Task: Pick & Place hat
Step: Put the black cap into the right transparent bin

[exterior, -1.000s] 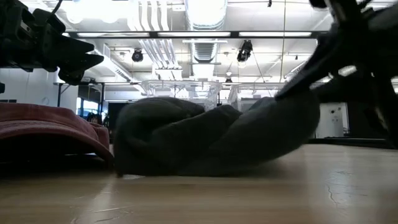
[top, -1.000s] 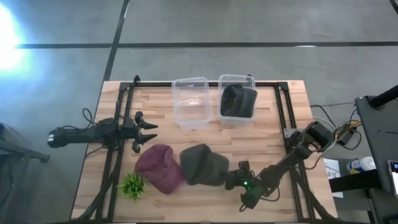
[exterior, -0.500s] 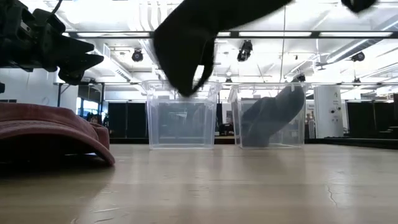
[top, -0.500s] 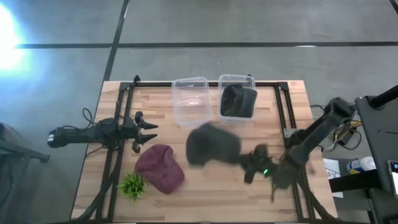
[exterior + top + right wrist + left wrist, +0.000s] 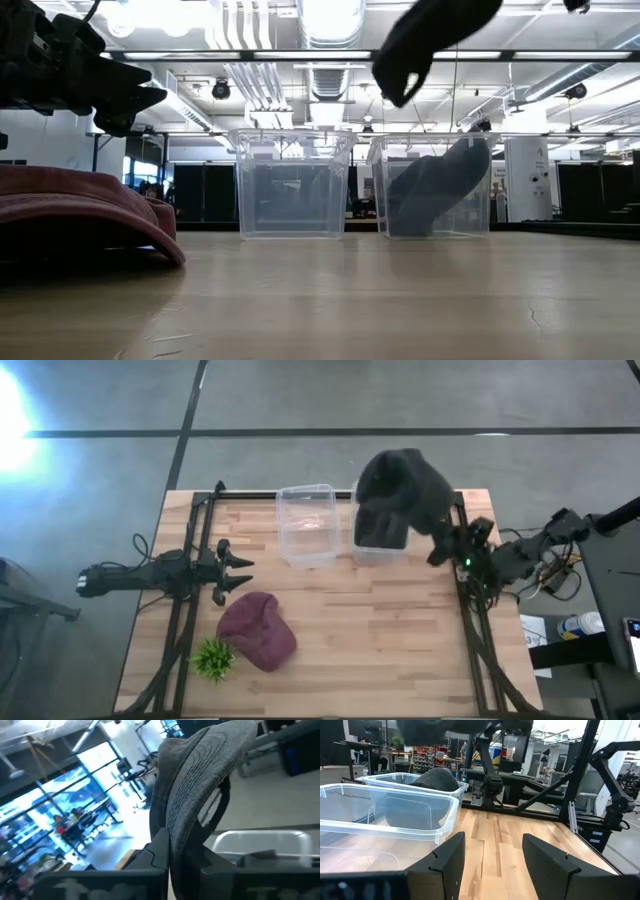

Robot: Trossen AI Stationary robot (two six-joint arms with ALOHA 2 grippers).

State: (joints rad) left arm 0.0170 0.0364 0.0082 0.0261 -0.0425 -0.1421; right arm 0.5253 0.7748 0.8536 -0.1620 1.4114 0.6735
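A dark grey hat (image 5: pixel 400 485) hangs in the air over the right clear bin (image 5: pixel 355 548), held by my right gripper (image 5: pixel 443 542) at the table's far right. In the low view this hat (image 5: pixel 430 35) is high above the bins. Another dark hat (image 5: pixel 383 532) lies inside the right bin, leaning on its wall (image 5: pixel 440 185). The left clear bin (image 5: pixel 307 525) holds nothing. A maroon hat (image 5: pixel 258 630) lies flat on the table near the front left. My left gripper (image 5: pixel 235 570) waits open at the left side, touching nothing. My right gripper pinches the grey hat's edge (image 5: pixel 192 827) between its two fingers (image 5: pixel 159 851), which reach level from the table's right side. The hat is lifted clear of everything. It stretches away from the fingers toward the left, over the right bin.
A small green plant (image 5: pixel 212 658) stands at the front left corner beside the maroon hat. Black frame rails (image 5: pixel 190 590) run along the table's left and right sides. Bare wood (image 5: pixel 380 630) fills the middle and front right.
My right gripper has risen from the table's near middle and swung toward the far right edge, carrying the grey hat with it. The hat lay on the table beside the maroon hat; now it is lifted clear and hangs above the right bin.
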